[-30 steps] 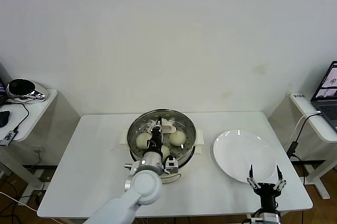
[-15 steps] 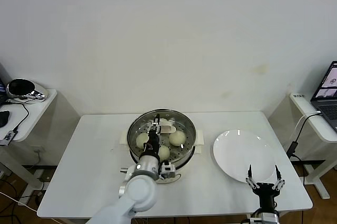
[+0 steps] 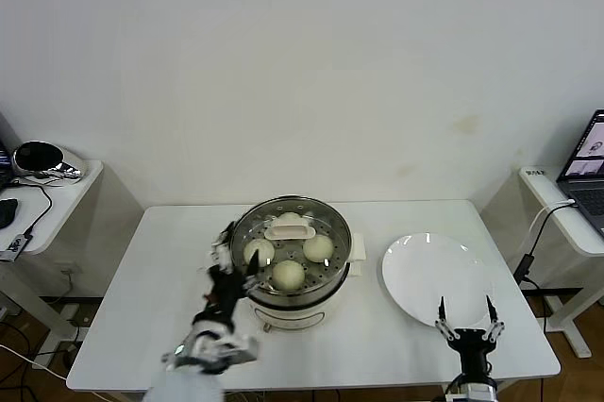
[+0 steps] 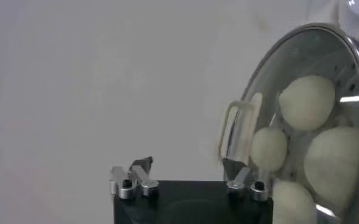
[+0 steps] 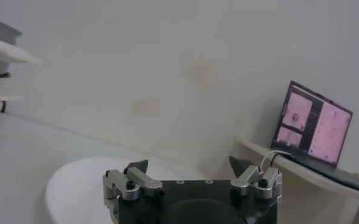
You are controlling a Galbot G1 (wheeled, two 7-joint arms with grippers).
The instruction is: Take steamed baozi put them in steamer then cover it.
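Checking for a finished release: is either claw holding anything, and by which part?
Nothing is held. The left claw is open beside the steamer; the right claw is open by the white plate.

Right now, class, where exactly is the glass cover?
In the head view the cover sits on top of the steamer at the table's middle, baozi visible beneath it, with the white plate to its right and the left gripper just left of it.

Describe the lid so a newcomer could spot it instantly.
Start at the white table: near its middle stands a shiny steel steamer. The lid sits on it, clear glass over four buns, with a cream bar handle; unlike the bare white plate beside it.
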